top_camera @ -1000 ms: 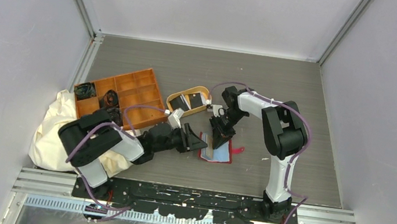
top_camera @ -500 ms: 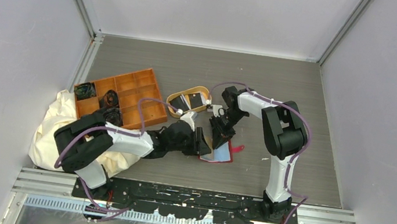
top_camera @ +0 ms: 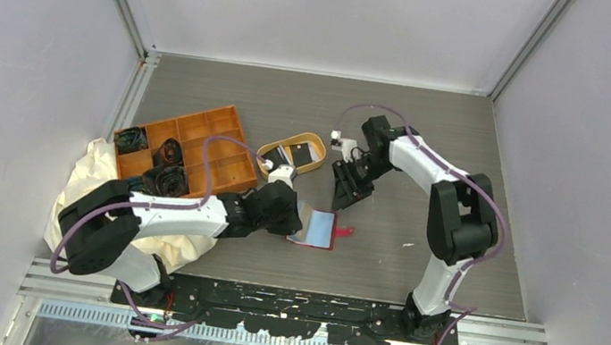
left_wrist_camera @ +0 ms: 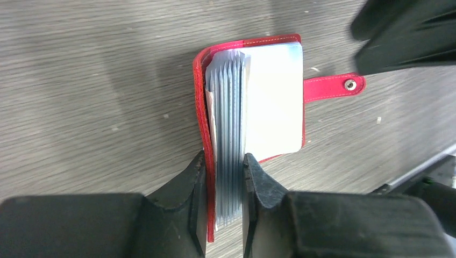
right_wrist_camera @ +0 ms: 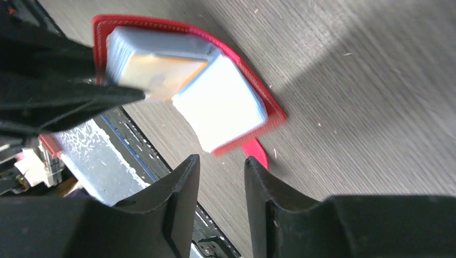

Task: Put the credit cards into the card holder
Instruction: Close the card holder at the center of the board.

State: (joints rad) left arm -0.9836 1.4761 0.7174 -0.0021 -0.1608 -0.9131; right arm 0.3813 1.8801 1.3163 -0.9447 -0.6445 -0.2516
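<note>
The red card holder (top_camera: 318, 229) lies open on the table, its snap tab (left_wrist_camera: 333, 86) pointing right. My left gripper (left_wrist_camera: 223, 164) is shut on its left cover and the stack of grey-clear sleeves (left_wrist_camera: 228, 107), which stand on edge. The top sleeve (left_wrist_camera: 274, 102) shows a pale face. My right gripper (top_camera: 345, 189) hovers just beyond the holder, apart from it. In the right wrist view its fingers (right_wrist_camera: 221, 166) stand slightly open with nothing between them, and the holder (right_wrist_camera: 215, 102) is ahead. A dark credit card (top_camera: 279, 156) and a pale one (top_camera: 309, 150) lie in the oval tan dish (top_camera: 274, 146).
An orange compartment tray (top_camera: 212, 137) with dark items sits at the left. A cream cloth bag (top_camera: 88, 187) lies near the left arm's base. Grey walls close in the table on three sides.
My left gripper has moved left and a little down and closed on the holder's left side, and the holder now sits a little further left. My right gripper has drawn back from the holder, away from the arm bases.
</note>
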